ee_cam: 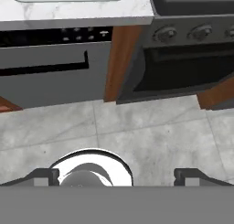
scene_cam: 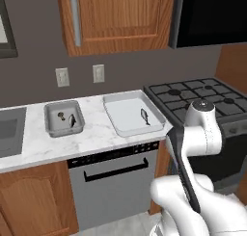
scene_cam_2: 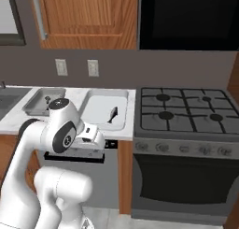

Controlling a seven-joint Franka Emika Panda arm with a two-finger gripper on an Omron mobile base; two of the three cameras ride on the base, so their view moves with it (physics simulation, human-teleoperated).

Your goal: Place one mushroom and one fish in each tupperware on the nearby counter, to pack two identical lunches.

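Worth fearing first: a knock against the edge of the counter (scene_cam: 96,134) on any rise, given a claw (ee_cam: 116,176) hanging low in front of the dishwasher (scene_cam: 113,182), left of the stove (scene_cam: 202,98), and aimed down at the floor (ee_cam: 151,136). Spread as wide as possible, that claw, with nothing between its tips. Next worry: packing the wrong tub. Just left of the stove, the larger tub (scene_cam: 126,110), pale, shallow, round-cornered, with a single dark fish (scene_cam: 145,115) near its stove-side rim and no mushroom visible inside (so, by the look of it, one piece short of a full lunch). Farther left of the stove, the smaller tub (scene_cam: 48,120), darker and deeper, already with a small brown mushroom (scene_cam: 61,115) and a second fish (scene_cam: 72,121) close together on its bottom. Dropping another mushroom there instead of nearer the stove: two unequal lunches. No spare mushroom in sight anywhere left of the stove, so possibly a drive and a search before any pick. Small and rounded, such a mushroom, and likely to roll or squirt aside if pinched off-centre.
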